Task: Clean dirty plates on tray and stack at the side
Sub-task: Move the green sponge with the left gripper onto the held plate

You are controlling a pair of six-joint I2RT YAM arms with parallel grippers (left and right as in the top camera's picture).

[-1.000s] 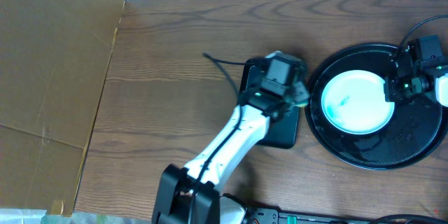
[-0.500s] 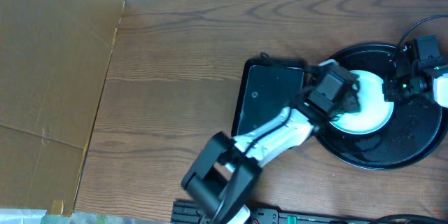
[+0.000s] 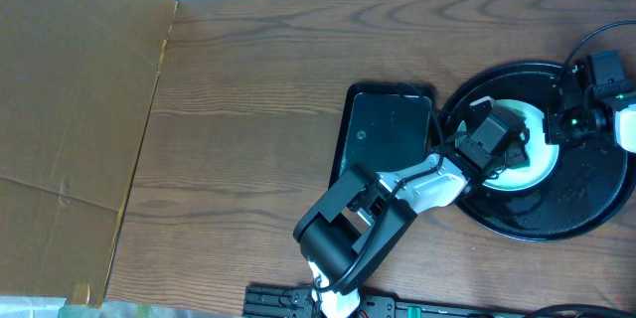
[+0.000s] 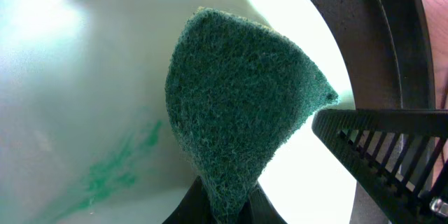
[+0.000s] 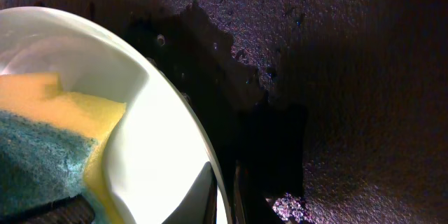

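Observation:
One dirty plate (image 3: pixel 538 159), white with a teal smear (image 4: pixel 112 171), lies on the round black tray (image 3: pixel 586 204). Other plates are out of view. My left gripper (image 3: pixel 509 153) is shut on a sponge (image 4: pixel 238 112) and holds its yellow side against the plate's middle (image 4: pixel 63 56), right of the smear. My right gripper (image 3: pixel 556 125) is shut on the plate's right rim, one finger above and one below (image 5: pixel 224 196). The right wrist view shows the plate (image 5: pixel 154 154), the sponge's yellow and green side (image 5: pixel 49 133) and the wet tray floor (image 5: pixel 350 77).
A smaller rectangular black tray (image 3: pixel 383 149) lies just left of the round tray, under my left arm's reach. A cardboard wall (image 3: pixel 70 109) stands at the far left. A black power strip (image 3: pixel 417 308) runs along the front edge.
My left arm has swung right from over the rectangular tray onto the plate, carrying the sponge. The right gripper has stayed on the plate's rim.

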